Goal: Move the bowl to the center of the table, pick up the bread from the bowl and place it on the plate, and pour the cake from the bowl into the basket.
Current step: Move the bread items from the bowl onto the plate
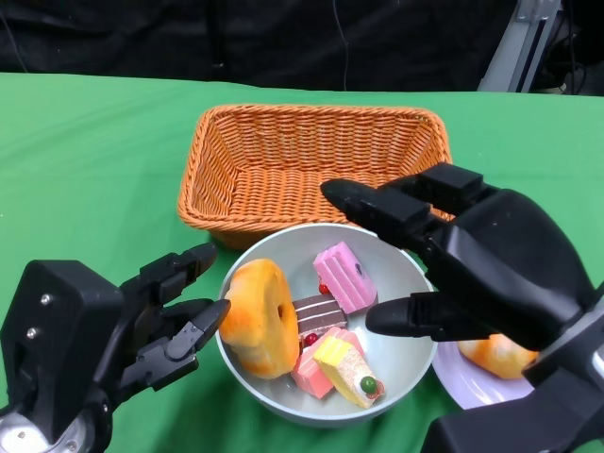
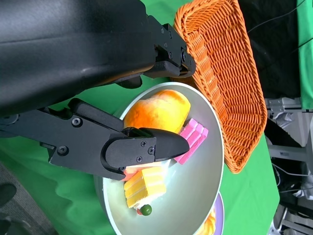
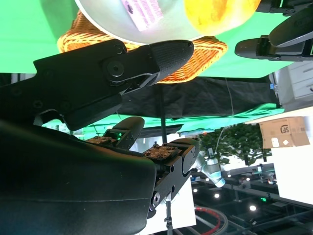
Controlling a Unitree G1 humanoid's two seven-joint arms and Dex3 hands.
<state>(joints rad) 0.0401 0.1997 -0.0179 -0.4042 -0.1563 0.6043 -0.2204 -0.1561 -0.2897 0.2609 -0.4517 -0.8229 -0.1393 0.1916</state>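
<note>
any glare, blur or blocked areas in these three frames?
Head view: even light, sharp; right hand covers most of the plate. Right wrist view: the hand's shell fills the lower left, bowl cropped, background lamps glare. Left wrist view: near fingers hide part of the cake, bread sharp.

Left black many-fingered hand [image 1: 142, 316] at seven o'clock in the head view, fingers [image 1: 193, 332] spread and extended toward three o'clock, nothing held between them; rounded black shell and a patch of silver forearm [image 1: 38, 436] at the lower corner. Right black many-fingered hand [image 1: 472, 260] at four o'clock, larger in the picture, upper fingers [image 1: 377, 206] reaching toward ten o'clock, thumb [image 1: 415, 316] pointing toward nine o'clock, a wide gap between them, nothing held. Left wrist view: fingers [image 2: 142, 152] parted, nothing held. Right wrist view: fingers [image 3: 142, 61] likewise apart.
</note>
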